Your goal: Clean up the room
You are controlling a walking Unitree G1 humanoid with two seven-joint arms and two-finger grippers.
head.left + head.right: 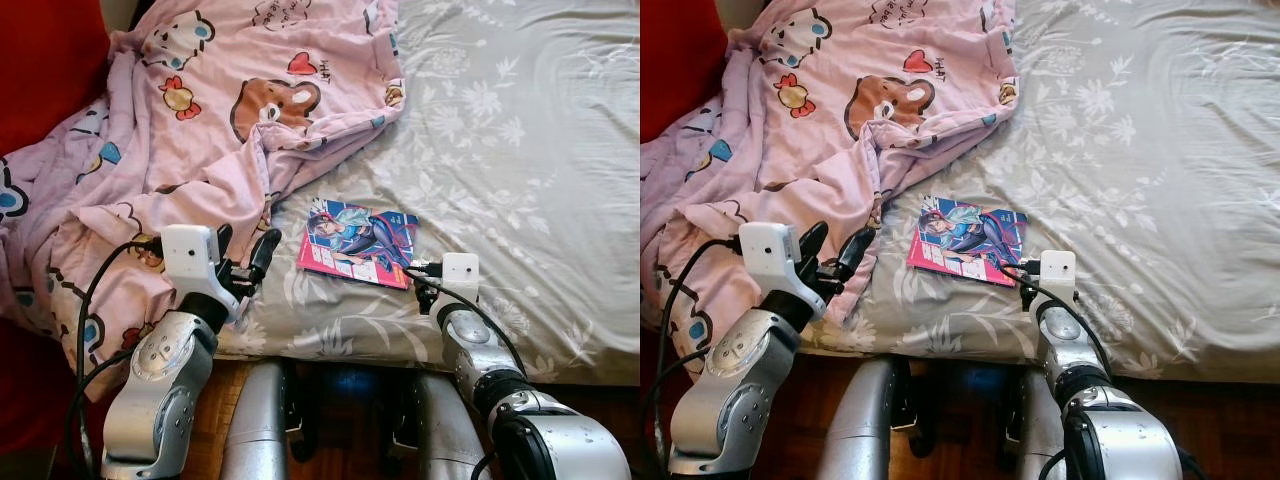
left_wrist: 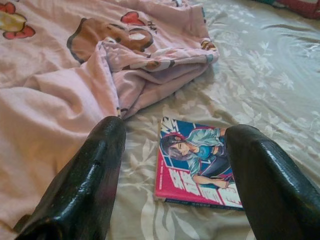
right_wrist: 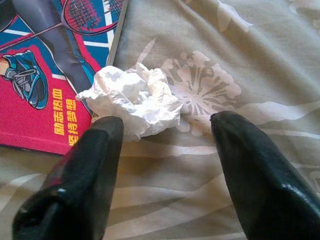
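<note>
Grey cotton sheet printed with pale flowers covers the bed point(image 1: 520, 150), and a rumpled pink blanket with cartoon bears and hearts point(image 1: 190, 110) is heaped over its left half, spilling off the near-left edge. A thin comic book with a magenta and blue illustrated cover point(image 1: 358, 242) lies flat on the sheet near the bed's front edge, just right of the blanket's folds. A crumpled ball of white tissue paper point(image 3: 135, 100) sits on the sheet touching the book's near-right corner. The right claw point(image 3: 165, 125) hovers low right at that tissue, its two black fingers spread apart with the wad just beyond the gap between their tips, gripping nothing. The left claw point(image 1: 245, 258) is raised over the blanket's near edge, left of the book, fingers likewise parted and empty, pointing toward the book.
</note>
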